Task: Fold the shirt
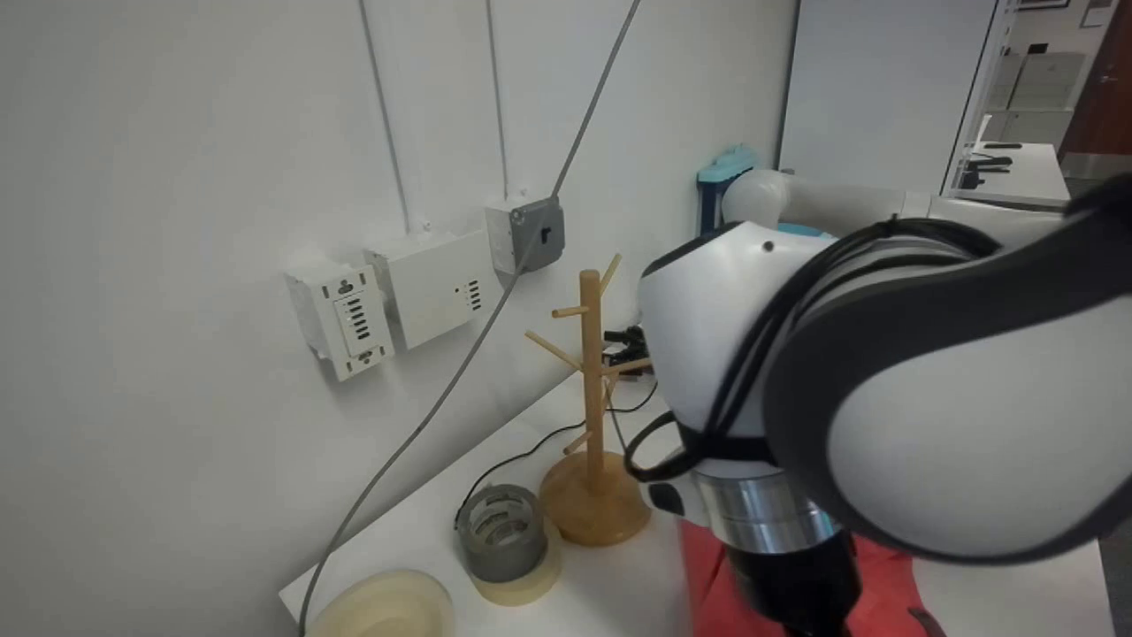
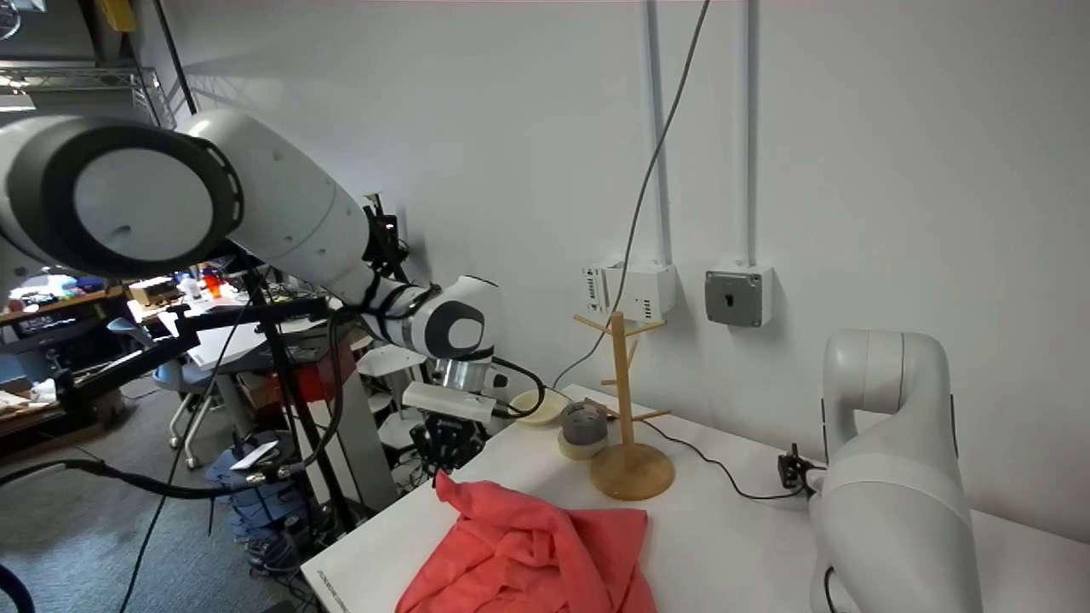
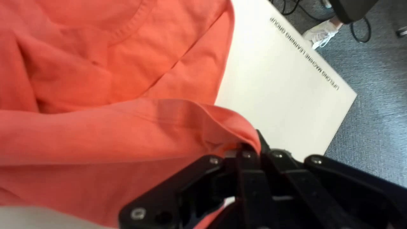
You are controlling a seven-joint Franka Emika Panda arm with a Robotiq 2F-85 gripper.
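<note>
Shirt [image 2: 524,558] – red & wrinkly – lies on white surface [image 2: 728,545] w/ a bit held up, pinched tight btwn the jaws.

In an exterior view I look steeply down past the near arm [image 1: 973,425] to the wall edge of the table [image 1: 619,588]. In an exterior view I face it from farther off, less steeply; both share the peg stand [image 2: 627,434]. My wrist view looks down close over the shirt [image 3: 111,133], sharing the lettered corner [image 2: 332,572] with an exterior view.
</note>
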